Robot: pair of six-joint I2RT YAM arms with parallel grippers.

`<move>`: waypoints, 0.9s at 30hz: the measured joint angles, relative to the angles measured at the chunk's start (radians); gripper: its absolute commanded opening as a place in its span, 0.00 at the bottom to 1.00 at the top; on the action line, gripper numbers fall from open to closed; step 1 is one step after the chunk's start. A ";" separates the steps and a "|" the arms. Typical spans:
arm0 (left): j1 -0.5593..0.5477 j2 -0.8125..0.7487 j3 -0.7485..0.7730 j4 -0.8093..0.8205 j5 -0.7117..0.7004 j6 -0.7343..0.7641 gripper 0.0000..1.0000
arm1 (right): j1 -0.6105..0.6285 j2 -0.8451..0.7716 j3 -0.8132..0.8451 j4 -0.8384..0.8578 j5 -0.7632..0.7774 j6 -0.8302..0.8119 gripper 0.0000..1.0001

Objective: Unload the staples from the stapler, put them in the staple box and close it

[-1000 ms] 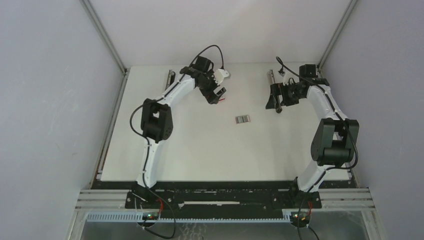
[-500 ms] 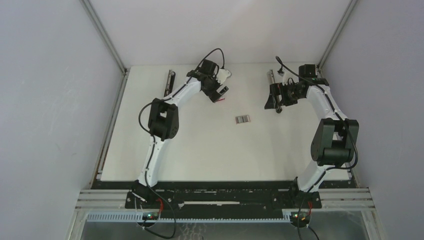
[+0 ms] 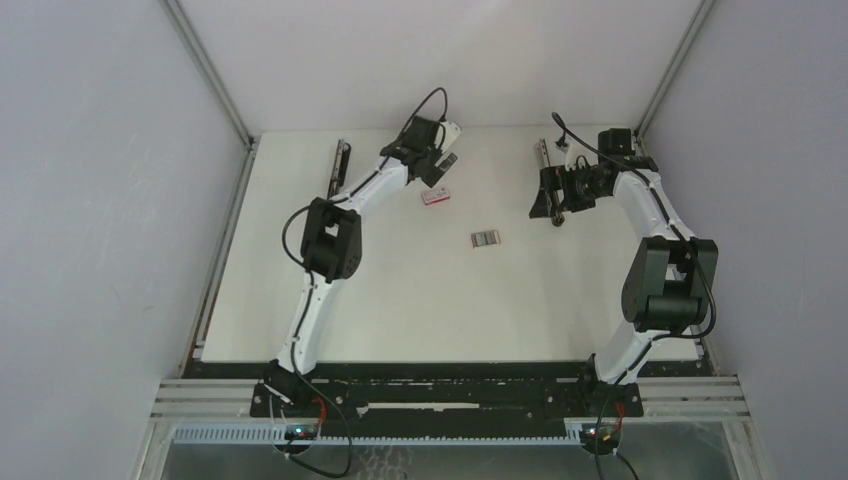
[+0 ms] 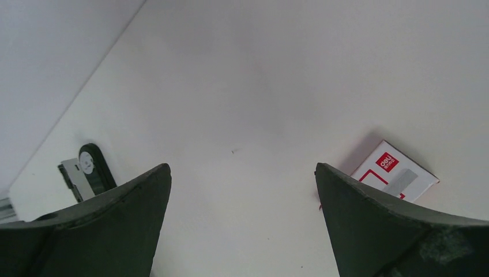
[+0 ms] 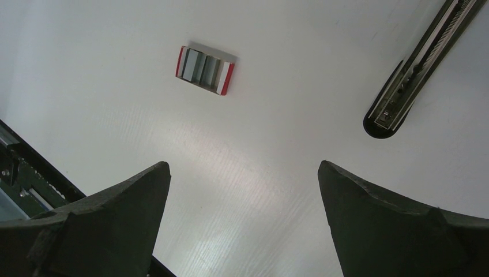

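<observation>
Shows left pincer (image 4: 242,167) and right pincer (image 5: 243,167) released, empty; staples (image 5: 199,64) in a tray (image 5: 227,78) ahead of the right one, opened stapler (image 5: 412,75) also ahead; best squared along its rail before pinching.

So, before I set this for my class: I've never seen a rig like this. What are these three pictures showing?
You are looking at two robot arms bolted at the near edge of a white table. The wide picture comes from a fixed camera above and behind them. The other two come from a camera on each wrist, which is why dark fingers frame the bottom of them. The left gripper and the right gripper both stand open and hold nothing. On the table lie a small red-and-white box, an open tray with grey staples in it, a black stapler at the far left, and an opened stapler by the right arm.
</observation>
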 measured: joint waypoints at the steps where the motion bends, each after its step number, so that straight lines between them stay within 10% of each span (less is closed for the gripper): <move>1: -0.007 0.004 0.000 0.006 -0.021 0.014 1.00 | -0.001 0.000 0.000 0.000 0.000 0.000 1.00; 27: -0.085 -0.012 -0.093 -0.014 0.008 0.213 1.00 | -0.018 0.000 0.000 0.000 -0.034 0.004 1.00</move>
